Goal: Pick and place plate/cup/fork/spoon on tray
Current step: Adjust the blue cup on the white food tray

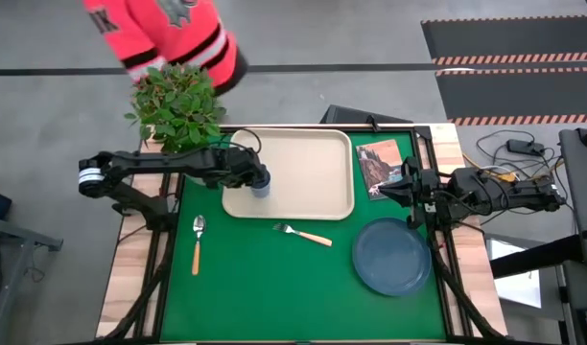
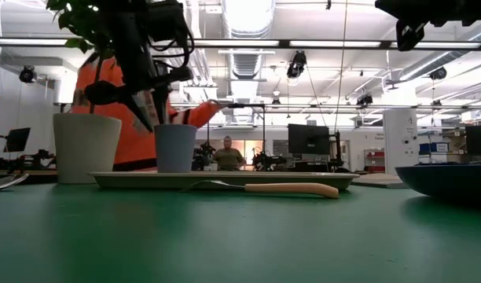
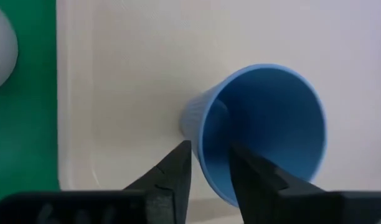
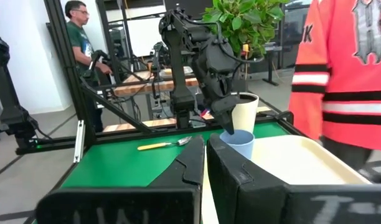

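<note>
I see the left hand (image 1: 259, 179) positioned over the near-left corner of the tray (image 1: 313, 144), with the cup (image 1: 262, 186) directly beneath it. In the left wrist view the two fingers (image 3: 172, 171) straddle the cup (image 3: 265, 130) wall, one outside and one inside the rim, set narrow on it; I cannot tell whether they press the wall or sit just clear of it. In the low view the cup (image 2: 176, 147) stands upright on the tray (image 2: 225, 180), with the left hand (image 2: 150, 106) reaching down to its rim. The white plant pot (image 2: 86, 147) stands beside the tray, behind the left hand and close to it. The spoon (image 1: 198, 241) lies on the green worktop (image 1: 274, 287) on the operator side of the left hand, off the tray. The fork (image 1: 305, 233) lies on the worktop just off the tray edge, between the two hands. The right hand (image 1: 394, 187) waits over the right side of the worktop with its fingers (image 4: 234, 177) drawn narrow, almost together, holding nothing. The plate (image 1: 391, 256) rests on the worktop just in front of the right hand, off the tray. A picture-covered booklet (image 1: 378, 163) lies beside the right hand, between it and the tray. A person in an orange jersey (image 1: 169, 34) stands beyond the worktop.
</note>
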